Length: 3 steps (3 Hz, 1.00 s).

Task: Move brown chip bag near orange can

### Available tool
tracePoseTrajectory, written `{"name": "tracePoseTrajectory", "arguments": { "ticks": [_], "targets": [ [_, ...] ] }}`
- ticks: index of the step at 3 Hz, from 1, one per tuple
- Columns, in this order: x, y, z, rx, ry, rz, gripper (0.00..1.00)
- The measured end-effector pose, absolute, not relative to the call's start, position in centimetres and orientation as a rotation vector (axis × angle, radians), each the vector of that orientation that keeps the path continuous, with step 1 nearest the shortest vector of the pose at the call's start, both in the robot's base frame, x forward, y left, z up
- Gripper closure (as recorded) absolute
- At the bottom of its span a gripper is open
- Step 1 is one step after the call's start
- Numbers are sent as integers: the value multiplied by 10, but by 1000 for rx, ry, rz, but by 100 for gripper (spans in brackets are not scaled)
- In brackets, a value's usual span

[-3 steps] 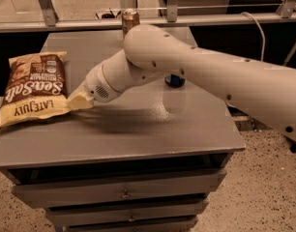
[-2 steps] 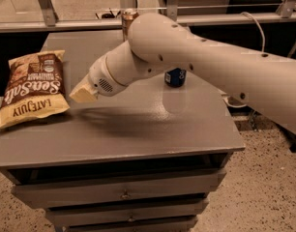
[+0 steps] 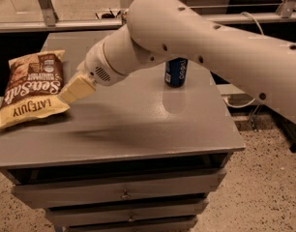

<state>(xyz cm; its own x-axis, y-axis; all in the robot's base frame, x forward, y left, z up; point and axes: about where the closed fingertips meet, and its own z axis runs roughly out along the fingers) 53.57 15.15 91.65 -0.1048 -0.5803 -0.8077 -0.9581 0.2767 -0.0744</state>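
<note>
The brown chip bag (image 3: 33,88) lies flat at the left edge of the grey cabinet top (image 3: 138,124), with its "Sea Salt" script facing up. My gripper (image 3: 73,91) reaches down from the big white arm (image 3: 186,37) toward the bag's right edge, raised clear of it. The orange can is hidden behind the arm at the back of the top.
A blue Pepsi can (image 3: 176,71) stands upright right of centre, partly under the arm. The cabinet has drawers (image 3: 124,195) below its front edge. A railing and glass panel (image 3: 51,25) run behind the cabinet. Speckled floor (image 3: 264,187) lies to the right.
The arm has lifted, so it now covers the orange can and uncovers more of the Pepsi can. The gripper stays near the bag's right edge. The bag has not moved.
</note>
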Motion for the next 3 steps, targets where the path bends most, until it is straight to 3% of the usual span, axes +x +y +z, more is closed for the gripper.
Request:
{"name": "tracePoseTrajectory", "arguments": {
  "ticks": [1, 3],
  "targets": [
    [536, 166, 919, -1380, 1793, 626, 1],
    [552, 196, 885, -1356, 1799, 626, 0]
  ]
}}
